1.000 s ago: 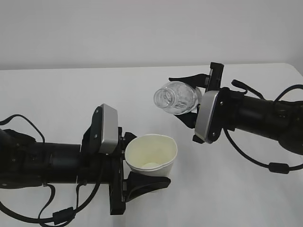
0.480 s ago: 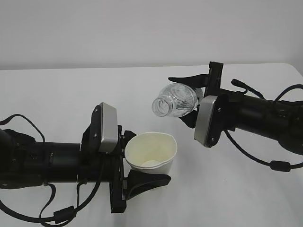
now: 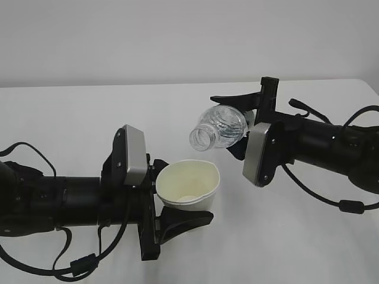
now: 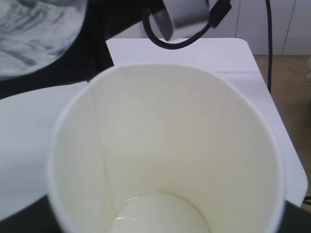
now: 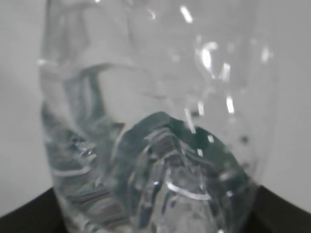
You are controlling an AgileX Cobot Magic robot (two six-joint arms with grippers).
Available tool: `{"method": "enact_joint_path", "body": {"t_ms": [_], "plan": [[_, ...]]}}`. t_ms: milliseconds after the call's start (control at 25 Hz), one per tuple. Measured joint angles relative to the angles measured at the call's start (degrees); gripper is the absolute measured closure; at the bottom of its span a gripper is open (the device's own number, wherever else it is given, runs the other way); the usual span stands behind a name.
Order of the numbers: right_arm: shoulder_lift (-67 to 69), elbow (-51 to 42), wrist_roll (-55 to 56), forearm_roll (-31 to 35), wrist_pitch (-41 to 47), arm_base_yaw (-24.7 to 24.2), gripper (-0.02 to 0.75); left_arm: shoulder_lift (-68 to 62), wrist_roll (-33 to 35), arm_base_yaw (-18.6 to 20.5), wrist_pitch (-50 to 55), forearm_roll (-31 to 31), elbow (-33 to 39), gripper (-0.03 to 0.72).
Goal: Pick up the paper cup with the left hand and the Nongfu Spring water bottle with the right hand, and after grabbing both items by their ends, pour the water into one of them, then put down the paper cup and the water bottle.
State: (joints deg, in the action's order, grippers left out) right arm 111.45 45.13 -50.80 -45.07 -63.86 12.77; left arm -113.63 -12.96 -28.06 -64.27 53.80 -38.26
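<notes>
Two claws: left claw (image 3: 169,204) clamps the cup (image 3: 188,188) low on its wall; right claw (image 3: 240,127) is closed around the bottle (image 3: 220,126) at its base end.
Spill risk: the bottle mouth sits up and right of the cup rim, not clearly over it, so water could land on the bench (image 3: 71,118).
Squeeze risk: the rim looks pinched out of round.
Cup: held above the bench, near its middle.
Bottle: tipped, mouth down-left toward the cup.
</notes>
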Motion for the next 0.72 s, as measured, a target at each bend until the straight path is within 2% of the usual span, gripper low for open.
{"method": "enact_joint_path", "body": {"t_ms": [720], "plan": [[0.0, 0.0, -8.2, 2.5, 0.0, 0.0, 0.265, 0.0, 0.0, 0.0, 0.0, -0.8, 0.0, 0.218]]}}
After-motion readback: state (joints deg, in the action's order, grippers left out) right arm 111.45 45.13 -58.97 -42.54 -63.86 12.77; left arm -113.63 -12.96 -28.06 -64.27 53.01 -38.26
